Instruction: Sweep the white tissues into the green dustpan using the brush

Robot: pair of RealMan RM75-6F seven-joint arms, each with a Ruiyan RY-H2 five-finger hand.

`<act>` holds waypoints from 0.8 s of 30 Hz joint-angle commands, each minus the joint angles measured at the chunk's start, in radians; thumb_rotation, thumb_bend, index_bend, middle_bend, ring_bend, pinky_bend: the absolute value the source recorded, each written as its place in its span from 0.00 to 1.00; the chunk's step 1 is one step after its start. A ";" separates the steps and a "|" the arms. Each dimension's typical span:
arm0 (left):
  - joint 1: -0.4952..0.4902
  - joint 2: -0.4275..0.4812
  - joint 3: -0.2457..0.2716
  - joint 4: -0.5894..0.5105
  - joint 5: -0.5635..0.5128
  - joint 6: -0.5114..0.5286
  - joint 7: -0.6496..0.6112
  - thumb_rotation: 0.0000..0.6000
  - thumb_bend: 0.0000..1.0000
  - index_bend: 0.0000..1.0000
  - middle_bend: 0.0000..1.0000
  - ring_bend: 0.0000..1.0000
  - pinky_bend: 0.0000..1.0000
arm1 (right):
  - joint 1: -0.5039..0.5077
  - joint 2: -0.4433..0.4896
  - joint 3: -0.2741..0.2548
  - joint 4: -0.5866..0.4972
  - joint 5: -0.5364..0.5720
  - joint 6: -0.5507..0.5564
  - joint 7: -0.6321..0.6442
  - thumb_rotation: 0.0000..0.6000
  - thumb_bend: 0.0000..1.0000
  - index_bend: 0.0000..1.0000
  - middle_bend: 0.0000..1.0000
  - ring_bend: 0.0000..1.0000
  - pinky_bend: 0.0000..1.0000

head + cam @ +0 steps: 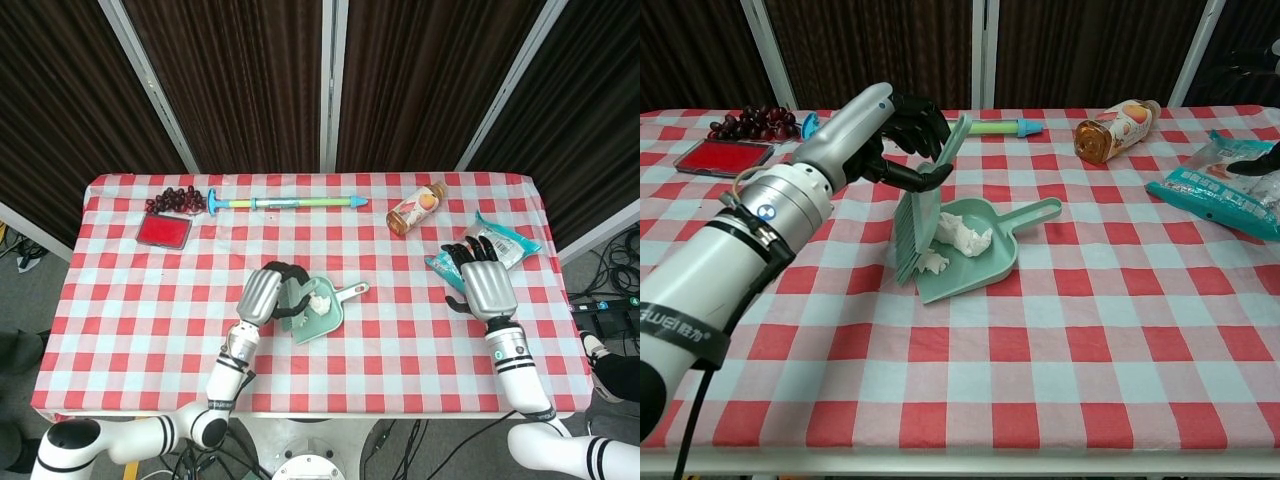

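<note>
Your left hand point(902, 128) is gripping the brush point(923, 205) by its handle, bristles nudging feather-light, crumpled white tissues point(952, 238) at the green dustpan point(1002, 262)'s nine-o'clock lip, while your right hand point(484, 279) is hovering empty, fingers spread.

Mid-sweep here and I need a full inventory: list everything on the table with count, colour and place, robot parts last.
Plastic dustpan: one, green, table centre, handle toward the right.
Crumpled tissues: white clump inside the dustpan, with a piece at its open edge; count unclear.
Flat-handled brush: one, green, bristles down at the dustpan's open edge.
Long tube toy: one, green with blue ends, far edge.
Grape bunch: one, dark red, far left.
Flat tray: one, red, in front of the grapes.
Drink bottle: one, orange, lying far right.
Snack packet: one, teal and white, right edge.
Checked tablecloth: one, red and white.
Left robot hand: grips the brush.
Right robot hand: fingers spread by the packet, holding nothing.
</note>
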 commanded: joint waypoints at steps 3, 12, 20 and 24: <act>-0.018 -0.041 -0.019 0.054 0.006 0.004 -0.037 1.00 0.48 0.49 0.53 0.41 0.33 | -0.004 0.000 0.004 0.000 0.002 -0.003 -0.001 1.00 0.08 0.17 0.21 0.06 0.00; -0.077 -0.099 -0.086 0.113 -0.011 -0.015 -0.074 1.00 0.48 0.49 0.53 0.40 0.33 | -0.012 0.002 0.013 -0.007 0.001 0.000 -0.005 1.00 0.08 0.17 0.21 0.06 0.00; -0.071 -0.038 -0.092 0.080 0.006 0.002 -0.071 1.00 0.48 0.49 0.53 0.41 0.33 | -0.019 0.013 0.021 -0.014 0.003 0.002 -0.007 1.00 0.08 0.17 0.21 0.06 0.00; -0.032 0.087 -0.071 0.007 0.013 -0.013 -0.055 1.00 0.48 0.49 0.53 0.41 0.33 | -0.024 0.018 0.021 -0.010 -0.001 -0.002 0.001 1.00 0.08 0.17 0.21 0.06 0.00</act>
